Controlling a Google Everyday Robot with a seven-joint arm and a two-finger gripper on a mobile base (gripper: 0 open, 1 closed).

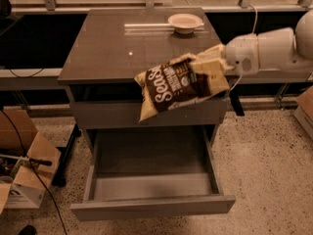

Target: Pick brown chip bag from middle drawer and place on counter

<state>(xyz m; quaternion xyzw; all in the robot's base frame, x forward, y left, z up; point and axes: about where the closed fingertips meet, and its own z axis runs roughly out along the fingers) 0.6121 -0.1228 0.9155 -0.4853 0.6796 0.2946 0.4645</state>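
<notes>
Grey worktop [107,48], near edge: my end effector [206,65] clamps the chip bag [168,87], overhanging the open drawer [151,207].

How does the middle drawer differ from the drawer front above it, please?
The middle drawer is pulled out, its inside exposed; the upper drawer front is shut. The brown chip bag, gripped by the claw at the front edge of the counter, overlaps the upper drawer front, not the middle drawer. Both are grey and handle-less.

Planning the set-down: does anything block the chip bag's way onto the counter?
Nothing visible does. The gripper holds the bag over the counter's front right edge; the bowl sits far back.
</notes>
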